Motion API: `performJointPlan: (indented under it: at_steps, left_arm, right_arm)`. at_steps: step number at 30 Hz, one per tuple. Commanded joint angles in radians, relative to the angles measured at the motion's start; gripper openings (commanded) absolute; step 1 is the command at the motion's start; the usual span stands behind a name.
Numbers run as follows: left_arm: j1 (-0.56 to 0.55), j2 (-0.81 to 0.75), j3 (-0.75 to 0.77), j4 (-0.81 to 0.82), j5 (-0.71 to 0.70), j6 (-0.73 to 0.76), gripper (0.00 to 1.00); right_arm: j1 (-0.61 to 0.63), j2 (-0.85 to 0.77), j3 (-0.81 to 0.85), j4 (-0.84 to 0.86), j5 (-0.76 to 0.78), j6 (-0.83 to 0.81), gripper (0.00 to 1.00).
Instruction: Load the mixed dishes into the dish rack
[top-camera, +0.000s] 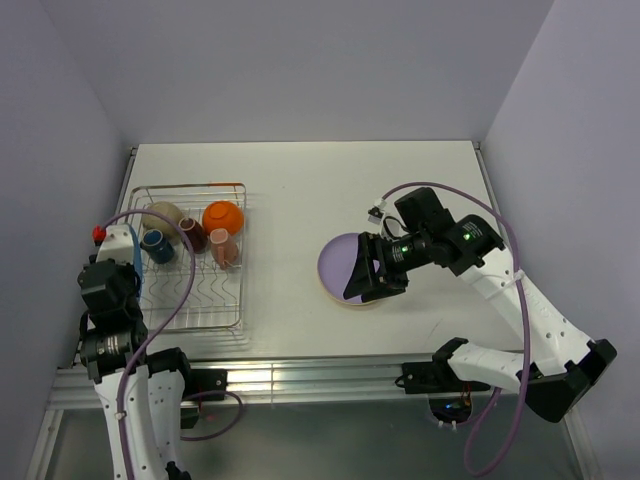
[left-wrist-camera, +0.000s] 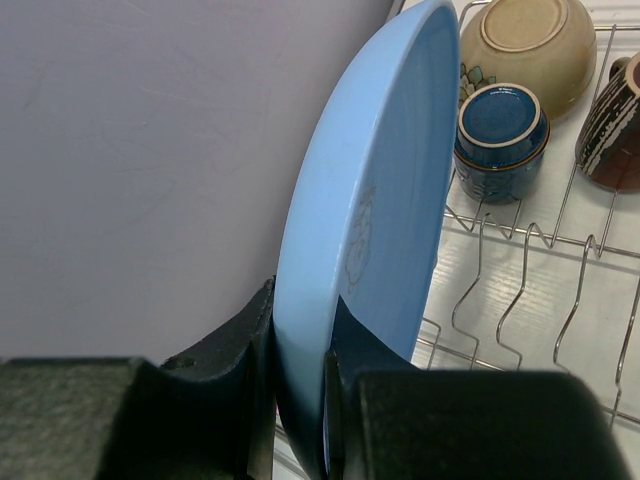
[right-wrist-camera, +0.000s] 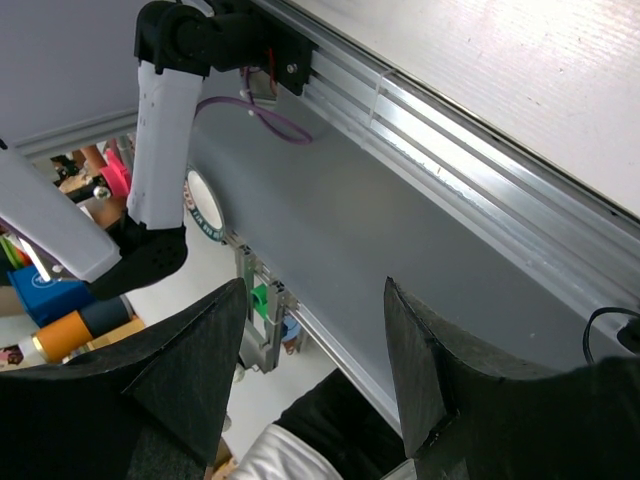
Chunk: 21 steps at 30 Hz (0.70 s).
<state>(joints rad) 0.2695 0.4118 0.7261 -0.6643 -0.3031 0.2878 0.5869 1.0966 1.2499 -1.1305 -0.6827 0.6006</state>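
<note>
top view: the dish rack (top-camera: 200, 305) stands at the left of the table (top-camera: 300, 180); its upper part holds an upturned cream bowl (top-camera: 163, 215), an orange bowl (top-camera: 223, 216), a dark blue mug (top-camera: 157, 247), a dark brown mug (top-camera: 192, 233) and a pinkish mug (top-camera: 224, 247), while its lower part is bare wire. left wrist view: the left gripper (left-wrist-camera: 298, 340) has its jaws closed on the rim of the blue plate (left-wrist-camera: 370, 230), which stands on edge at the rack's left side, just beside the dark blue mug. right of centre in the top view lies the lilac plate (top-camera: 340, 258), a tan rim showing under its lower edge; the right gripper (top-camera: 365, 275) hangs over its right part, and whether they touch cannot be told. right wrist view: its jaws stand wide apart, with nothing between them.
</note>
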Motion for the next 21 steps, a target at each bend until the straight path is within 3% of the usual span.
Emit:
performJointPlan:
  at_steps: [1, 5, 21]
  left_arm:
    - [0.005, -0.034, 0.023, -0.023, -0.024, 0.040, 0.00]
    - [0.004, -0.096, 0.016, -0.046, -0.093, 0.039, 0.00]
    - [-0.001, -0.139, 0.009, -0.093, -0.070, 0.036, 0.00]
  right_arm:
    - [0.008, 0.000, 0.023, 0.012, -0.021, -0.015, 0.65]
    - [0.008, -0.001, 0.017, 0.012, -0.029, -0.015, 0.65]
    - [0.013, -0.024, -0.009, 0.008, -0.040, -0.012, 0.65]
